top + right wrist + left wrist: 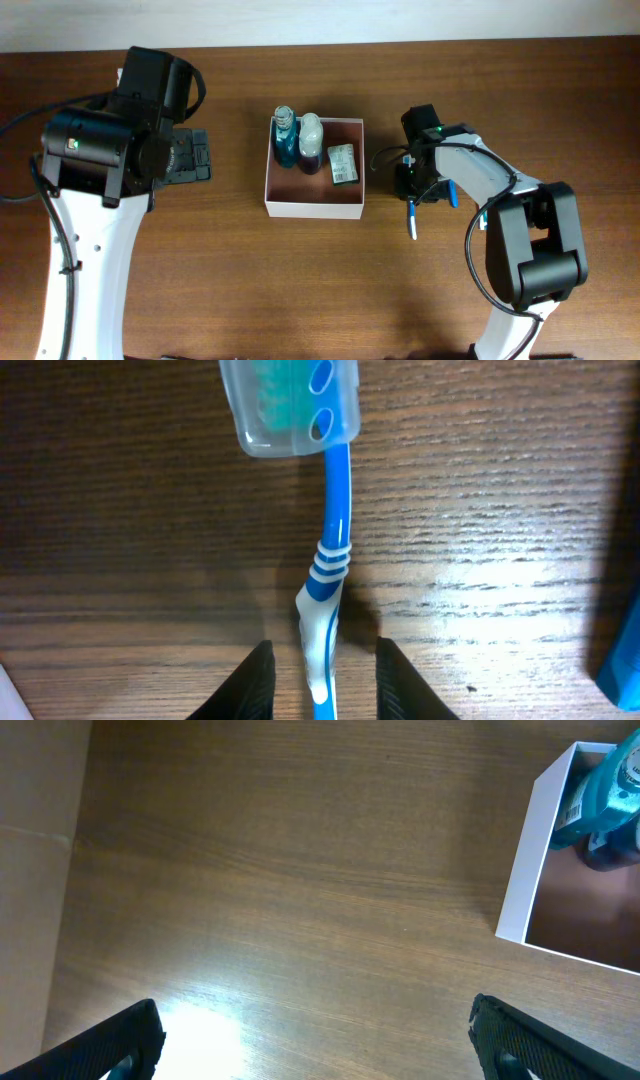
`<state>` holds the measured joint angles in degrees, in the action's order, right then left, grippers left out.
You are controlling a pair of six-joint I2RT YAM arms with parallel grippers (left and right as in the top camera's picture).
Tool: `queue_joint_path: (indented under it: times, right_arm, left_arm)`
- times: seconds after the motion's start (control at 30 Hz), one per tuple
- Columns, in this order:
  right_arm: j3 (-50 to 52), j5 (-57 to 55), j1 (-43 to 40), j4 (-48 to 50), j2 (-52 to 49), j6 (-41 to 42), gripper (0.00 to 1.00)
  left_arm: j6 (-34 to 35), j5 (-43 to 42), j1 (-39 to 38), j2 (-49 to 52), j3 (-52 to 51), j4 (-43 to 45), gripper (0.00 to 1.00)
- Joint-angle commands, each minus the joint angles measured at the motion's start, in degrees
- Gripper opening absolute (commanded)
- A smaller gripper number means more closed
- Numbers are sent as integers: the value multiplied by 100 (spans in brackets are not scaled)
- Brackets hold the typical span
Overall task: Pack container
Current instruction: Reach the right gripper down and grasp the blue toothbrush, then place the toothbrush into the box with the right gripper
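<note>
The container (312,210), a square shallow box with white walls and a reddish-brown inside, sits mid-table. It holds a teal bottle (286,140), a dark purple bottle (311,143) with a whitish cap and a small green-and-white carton (342,163). A blue-and-white toothbrush (330,560) with a clear head cap (290,405) lies on the table right of the box (411,218). My right gripper (320,680) is low over it, open, one finger on each side of the handle with gaps. My left gripper (315,1040) is wide open and empty over bare wood, left of the container (530,860).
A second blue item (451,193) lies just right of the toothbrush and shows at the right wrist view's edge (620,660). The teal bottle (610,790) shows in the left wrist view. The table is dark brown wood.
</note>
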<state>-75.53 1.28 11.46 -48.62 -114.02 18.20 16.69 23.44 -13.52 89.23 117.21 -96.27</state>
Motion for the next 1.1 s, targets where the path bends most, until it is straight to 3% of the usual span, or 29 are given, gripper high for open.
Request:
queue_joint_path:
  times: [0.0,0.33,0.47,0.57,0.9,1.07]
  right_arm:
    - [37,-90,26,15,-83,-15,28]
    - [553,-116,24,715,-92,31,27]
    - [542,-203,13,654,-76,28,13]
    - [415,-391,15,374,-26,31,4]
    - [-1016,-601,293,-1532,1067,-4,4]
    - [-1475,-238,1134,-1639,1882,-1366,4]
  left_arm:
    - [-44,81,20,-85,15,-2,99]
    - [-42,81,20,-85,15,-2,99]
    - [-44,81,20,-85,15,-2,100]
    - [-42,81,20,-85,15,-2,99]
    - [-44,81,20,-85,15,-2,100]
    - [-44,81,20,-85,15,-2,99]
